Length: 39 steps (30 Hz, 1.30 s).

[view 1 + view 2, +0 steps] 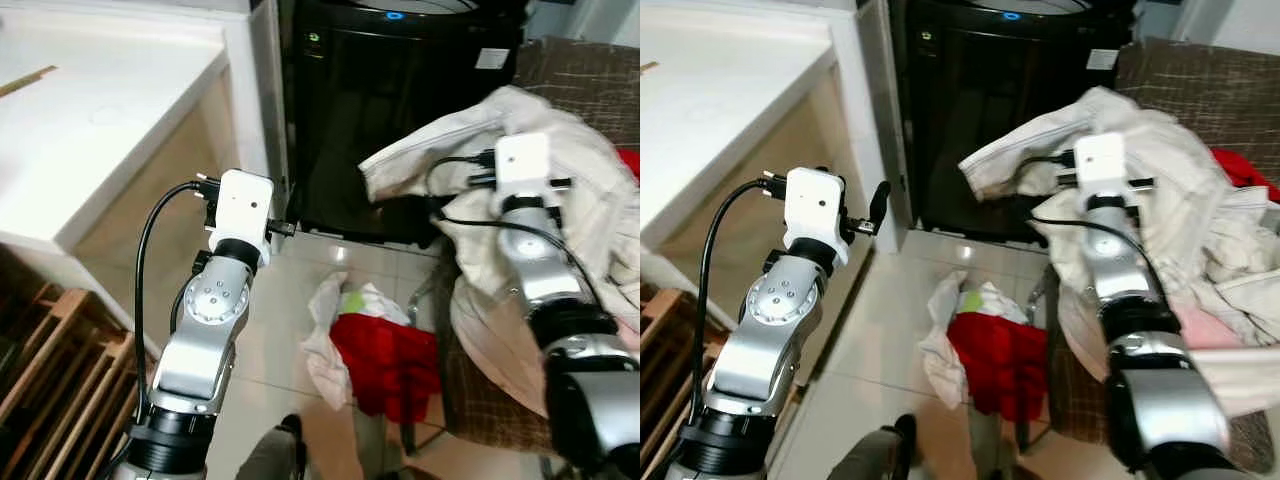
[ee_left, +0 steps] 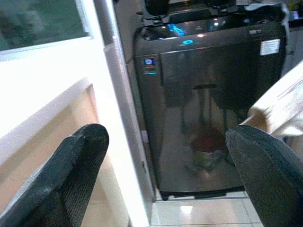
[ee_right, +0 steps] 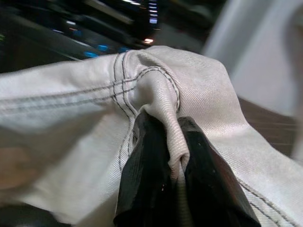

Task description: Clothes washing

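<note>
Right gripper [image 3: 174, 165] pinches a fold of cream cloth [image 3: 94, 113], lifted before the black washer [image 1: 390, 100]. Left gripper [image 2: 161, 175] hangs spread, 2 fingers wide apart. Red garment [image 1: 385, 365] lies on the floor [image 1: 290, 310].

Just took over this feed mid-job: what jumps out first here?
The right hand is shut on a fold of cream garment, holding it up in front of the dark washing machine. A red and white heap of clothes lies on the tiled floor below. The left hand is open, facing the machine's front.
</note>
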Tool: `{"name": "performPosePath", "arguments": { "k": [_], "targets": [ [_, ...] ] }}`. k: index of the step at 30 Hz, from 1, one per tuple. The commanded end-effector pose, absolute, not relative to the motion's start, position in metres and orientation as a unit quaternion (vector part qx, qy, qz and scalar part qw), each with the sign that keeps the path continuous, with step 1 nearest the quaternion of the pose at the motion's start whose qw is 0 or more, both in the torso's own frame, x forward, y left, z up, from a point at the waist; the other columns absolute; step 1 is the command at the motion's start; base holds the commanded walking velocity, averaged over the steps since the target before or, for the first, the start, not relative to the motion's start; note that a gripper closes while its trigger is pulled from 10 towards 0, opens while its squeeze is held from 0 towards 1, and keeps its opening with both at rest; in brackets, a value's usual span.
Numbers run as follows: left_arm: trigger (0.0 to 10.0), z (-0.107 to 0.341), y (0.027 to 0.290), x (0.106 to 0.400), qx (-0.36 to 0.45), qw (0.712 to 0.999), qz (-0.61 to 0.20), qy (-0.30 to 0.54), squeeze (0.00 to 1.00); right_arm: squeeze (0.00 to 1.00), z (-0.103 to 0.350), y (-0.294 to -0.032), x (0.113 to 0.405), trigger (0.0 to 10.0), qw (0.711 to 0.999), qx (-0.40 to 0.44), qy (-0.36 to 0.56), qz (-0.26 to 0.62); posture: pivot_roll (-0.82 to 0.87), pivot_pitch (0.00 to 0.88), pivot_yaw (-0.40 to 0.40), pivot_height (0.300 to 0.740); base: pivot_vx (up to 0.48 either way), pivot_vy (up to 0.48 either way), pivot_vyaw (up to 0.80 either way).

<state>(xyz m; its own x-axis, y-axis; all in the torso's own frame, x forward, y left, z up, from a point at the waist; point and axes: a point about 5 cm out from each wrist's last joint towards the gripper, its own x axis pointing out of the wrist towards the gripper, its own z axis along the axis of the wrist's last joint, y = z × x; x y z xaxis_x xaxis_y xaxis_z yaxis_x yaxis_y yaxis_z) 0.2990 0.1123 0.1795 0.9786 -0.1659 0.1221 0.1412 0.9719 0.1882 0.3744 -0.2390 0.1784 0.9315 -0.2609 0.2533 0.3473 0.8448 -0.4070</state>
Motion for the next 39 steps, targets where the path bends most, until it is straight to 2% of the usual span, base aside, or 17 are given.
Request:
{"name": "performPosePath", "arguments": {
  "k": [1,2,7,9,10,12,13,14,15,20,24,25,26,30,33,39],
  "targets": [
    [10.0,0.182,0.112,0.299,0.093,0.990,-0.082,-0.073,0.00,0.00,0.182,-0.253,0.371,0.0,0.950,-0.227,-0.099,-0.192,0.04,0.035,0.009,0.740,0.000,0.000,0.67],
    [10.0,0.182,0.111,0.300,0.094,0.989,-0.086,-0.073,0.00,0.00,0.186,-0.266,0.367,0.0,0.945,-0.227,-0.101,-0.215,0.03,0.037,0.017,0.740,0.000,0.000,0.67],
    [10.0,0.182,0.110,0.301,0.094,0.989,-0.092,-0.074,0.00,0.00,0.195,-0.266,0.369,0.0,0.946,-0.208,-0.119,-0.217,0.02,0.035,0.026,0.740,0.000,0.000,0.67],
    [10.0,0.183,0.108,0.303,0.096,0.988,-0.095,-0.075,0.00,0.00,0.215,-0.242,0.377,0.0,0.956,-0.179,-0.168,-0.161,0.01,0.030,0.028,0.740,0.000,0.000,0.67],
    [10.0,0.183,0.108,0.303,0.096,0.988,-0.095,-0.075,0.00,0.00,0.215,-0.242,0.377,0.0,0.956,-0.179,-0.168,-0.161,0.01,0.030,0.028,0.740,0.000,0.000,0.67],
    [10.0,0.183,0.108,0.305,0.096,0.988,-0.095,-0.076,0.00,0.00,0.221,-0.218,0.382,0.0,0.966,-0.153,-0.184,-0.101,0.01,0.030,0.028,0.740,0.000,0.000,0.67],
    [10.0,0.183,0.108,0.305,0.096,0.988,-0.095,-0.076,0.00,0.00,0.221,-0.218,0.382,0.0,0.966,-0.153,-0.184,-0.101,0.01,0.030,0.028,0.740,0.000,0.000,0.67],
    [10.0,0.183,0.108,0.306,0.096,0.988,-0.090,-0.077,0.00,0.00,0.207,-0.195,0.383,0.0,0.976,-0.130,-0.167,-0.051,0.02,0.028,0.017,0.740,0.000,0.247,0.69],
    [10.0,0.183,0.108,0.306,0.096,0.988,-0.090,-0.077,0.00,0.00,0.207,-0.195,0.383,0.0,0.976,-0.130,-0.167,-0.051,0.02,0.028,0.017,0.740,0.000,0.247,0.69],
    [10.0,0.182,0.111,0.305,0.091,0.990,-0.080,-0.076,0.00,0.00,0.172,-0.163,0.380,0.0,0.989,-0.098,-0.107,0.020,0.03,0.035,0.004,0.740,0.000,0.361,0.69],
    [10.0,0.182,0.113,0.306,0.104,0.989,-0.074,-0.075,0.00,0.00,0.161,-0.155,0.378,0.0,0.991,-0.094,-0.085,0.031,0.03,0.035,0.004,0.740,0.000,0.000,0.17],
    [10.0,0.181,0.113,0.306,0.109,0.988,-0.074,-0.076,0.00,0.00,0.158,-0.154,0.377,2.6,0.992,-0.096,-0.078,0.031,0.03,0.035,0.004,0.740,0.000,0.000,0.00],
    [10.0,0.181,0.114,0.306,0.111,0.988,-0.075,-0.076,0.00,0.00,0.156,-0.154,0.377,9.7,0.992,-0.097,-0.074,0.028,0.03,0.040,0.002,0.740,0.000,0.000,0.00],
    [10.0,0.182,0.114,0.306,0.112,0.987,-0.082,-0.079,0.00,0.00,0.155,-0.153,0.376,10.0,0.992,-0.098,-0.073,0.035,0.03,0.041,0.002,0.740,0.000,0.000,0.00],
    [10.0,0.183,0.114,0.307,0.103,0.986,-0.099,-0.083,0.00,0.00,0.151,-0.153,0.375,10.0,0.993,-0.091,-0.065,0.034,0.03,0.040,0.006,0.740,0.000,0.000,-0.79],
    [10.0,0.188,0.110,0.307,0.103,0.982,-0.123,-0.097,0.00,0.00,0.155,-0.154,0.376,10.0,0.991,-0.103,-0.078,0.020,0.02,0.039,0.006,0.740,0.284,0.369,-0.40]
  ]
}}
